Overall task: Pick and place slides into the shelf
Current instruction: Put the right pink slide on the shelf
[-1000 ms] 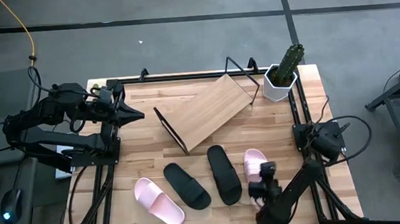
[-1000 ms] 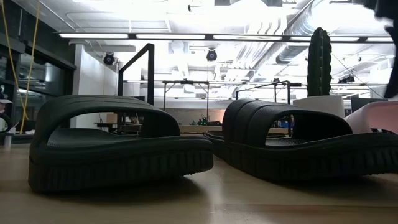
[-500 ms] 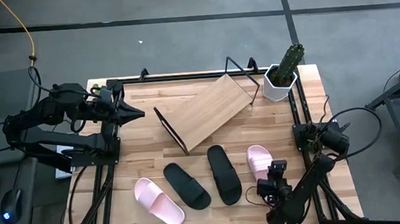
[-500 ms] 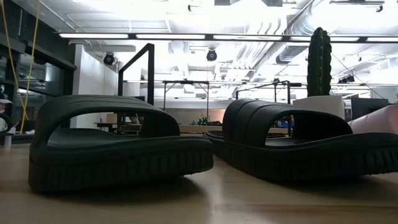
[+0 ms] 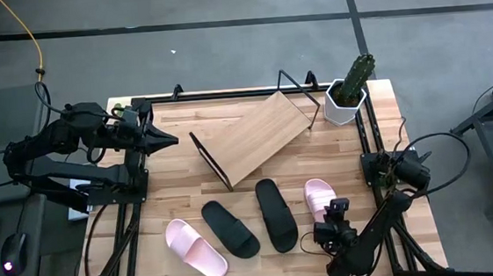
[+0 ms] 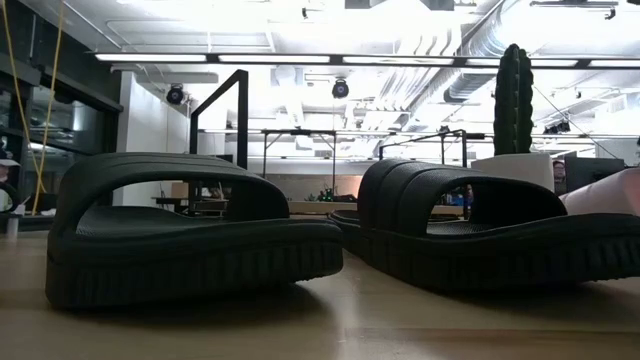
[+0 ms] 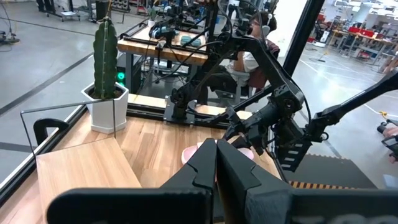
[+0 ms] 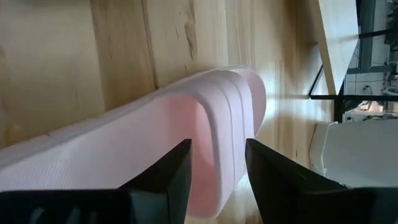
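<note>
Over the pink slide's (image 5: 319, 197) strap, the right gripper (image 5: 334, 222) is hovering with fingers spread, empty, lining up a grasp; the left gripper (image 5: 169, 141) is waiting clenched.

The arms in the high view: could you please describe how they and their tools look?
Both arms are dark, jointed and slim, with black cables looping at their bases. The left tool tapers to a point; the right tool has two flat black fingers.
</note>
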